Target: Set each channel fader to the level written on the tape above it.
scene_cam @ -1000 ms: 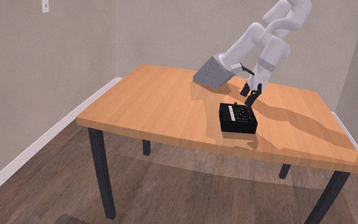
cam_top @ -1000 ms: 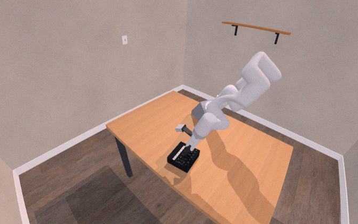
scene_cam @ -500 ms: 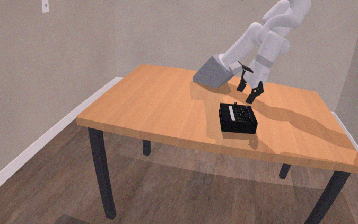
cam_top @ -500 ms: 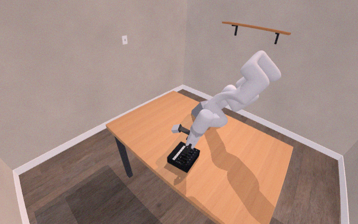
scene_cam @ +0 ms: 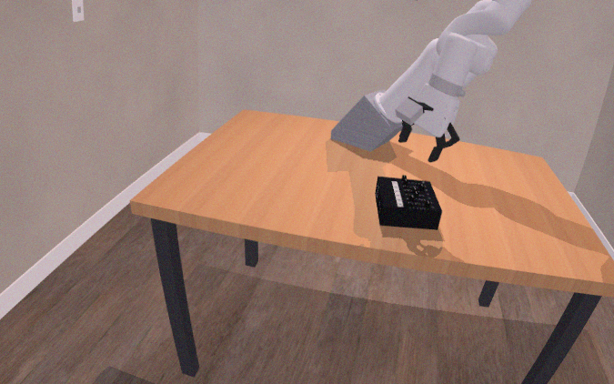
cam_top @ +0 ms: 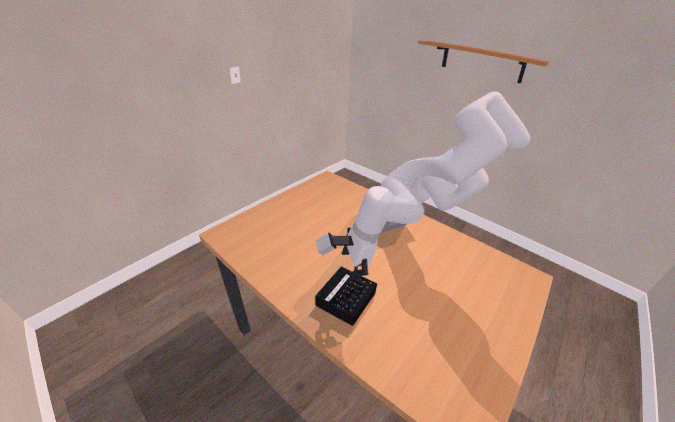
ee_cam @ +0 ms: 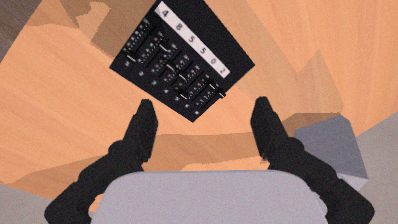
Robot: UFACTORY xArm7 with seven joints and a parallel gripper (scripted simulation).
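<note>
The black lighting desk (cam_top: 345, 295) stands flat on the wooden table near its front edge, and also shows in the exterior view (scene_cam: 407, 202). In the wrist view the desk (ee_cam: 182, 57) lies turned at an angle. Its white tape (ee_cam: 192, 39) reads 4 8 5 5 0 2 above a row of faders (ee_cam: 172, 67). The caps sit at different heights; the end fader (ee_cam: 218, 92) is nearest my fingers. My gripper (ee_cam: 203, 110) (cam_top: 357, 265) is open and empty. It hangs above the table (scene_cam: 426, 140), behind the desk's fader side, touching nothing.
A grey block (scene_cam: 363, 126) sticks out from my wrist beside the gripper and my arm's grey base shows at the right of the wrist view (ee_cam: 327, 145). The table edge runs close in front of the desk. A wall shelf (cam_top: 482, 52) hangs high at the back.
</note>
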